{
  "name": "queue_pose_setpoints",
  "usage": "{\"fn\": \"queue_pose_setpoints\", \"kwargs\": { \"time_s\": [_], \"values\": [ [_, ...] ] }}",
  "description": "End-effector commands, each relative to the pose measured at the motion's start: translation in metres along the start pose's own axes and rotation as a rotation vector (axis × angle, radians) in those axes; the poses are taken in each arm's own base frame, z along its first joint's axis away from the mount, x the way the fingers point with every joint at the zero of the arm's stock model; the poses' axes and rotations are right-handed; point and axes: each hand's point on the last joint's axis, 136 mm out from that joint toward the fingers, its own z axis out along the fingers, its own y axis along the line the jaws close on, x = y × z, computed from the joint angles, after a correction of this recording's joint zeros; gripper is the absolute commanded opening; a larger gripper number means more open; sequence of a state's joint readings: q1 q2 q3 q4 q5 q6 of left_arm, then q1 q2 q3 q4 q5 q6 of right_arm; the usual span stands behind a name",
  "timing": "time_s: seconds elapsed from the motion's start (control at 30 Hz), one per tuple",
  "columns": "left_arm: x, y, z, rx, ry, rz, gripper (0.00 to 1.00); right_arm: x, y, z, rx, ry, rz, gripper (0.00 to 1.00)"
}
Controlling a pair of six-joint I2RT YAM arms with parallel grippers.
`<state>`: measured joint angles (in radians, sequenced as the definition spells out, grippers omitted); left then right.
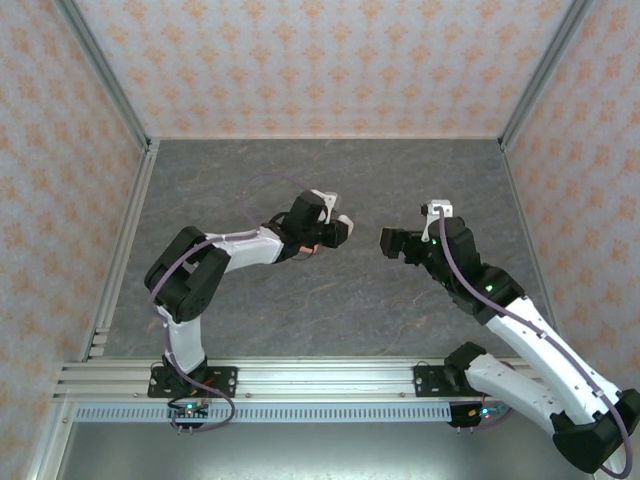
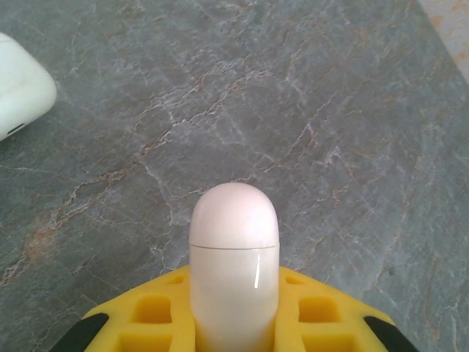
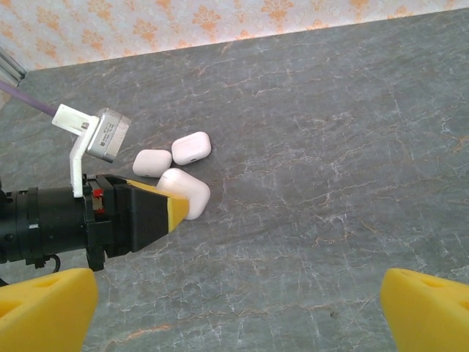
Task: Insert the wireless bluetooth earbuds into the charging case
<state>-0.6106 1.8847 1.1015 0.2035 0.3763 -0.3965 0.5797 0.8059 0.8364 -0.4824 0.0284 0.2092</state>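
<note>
So the charging case [image 2: 234, 249] [image 3: 187, 192] is a pale pinkish-white pill shape, lid shut, with the seam line clear in the left wrist view. It's pinched between the yellow fingers [image 2: 154, 312] of the left gripper [image 2: 234, 293] [image 3: 176, 209] [image 1: 340, 228], rounded lid end sticking out past the tips. It's held clear of the table. No branding I can read on it.

Just behind it in the right wrist view, two more sit side by side on the table: a pinkish case [image 3: 152, 162] and a white case [image 3: 191, 147] with a small dark mark on its near face, too tiny to make out. A corner of a white case also pokes in at the top left of the left wrist view; can't say which one.

The wrist camera [image 3: 106, 134] on the left arm has a little label, unreadable at this size.

The right gripper [image 3: 238, 304] [image 1: 388, 242] faces the left one, jaws spread wide, nothing in them.

Grey marbled table [image 3: 330, 147], orange-patterned walls [image 1: 330, 60].
</note>
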Motion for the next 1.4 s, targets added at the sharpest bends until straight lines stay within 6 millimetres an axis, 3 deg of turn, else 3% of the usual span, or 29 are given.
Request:
{"fn": "queue_pose_setpoints", "kwargs": {
  "time_s": [0.0, 0.23, 0.3, 0.6, 1.37],
  "values": [
    [-0.006, 0.005, 0.003, -0.030, -0.007, -0.025, 0.02, 0.001, -0.006, 0.002, 0.029, -0.009, -0.008, 0.99],
    [0.002, 0.006, 0.004, -0.026, 0.018, -0.053, 0.02, 0.004, -0.004, 0.009, 0.030, 0.010, -0.017, 0.99],
    [0.016, 0.013, 0.013, -0.035, 0.054, -0.067, 0.02, 0.004, -0.003, 0.011, 0.030, 0.013, -0.016, 0.99],
    [0.021, 0.017, 0.016, -0.048, 0.067, -0.074, 0.06, 0.005, -0.003, 0.014, 0.035, 0.024, -0.023, 0.99],
    [0.019, 0.021, 0.012, -0.076, 0.069, -0.062, 0.34, 0.011, -0.010, 0.015, 0.068, 0.038, -0.047, 0.99]
  ]
}}
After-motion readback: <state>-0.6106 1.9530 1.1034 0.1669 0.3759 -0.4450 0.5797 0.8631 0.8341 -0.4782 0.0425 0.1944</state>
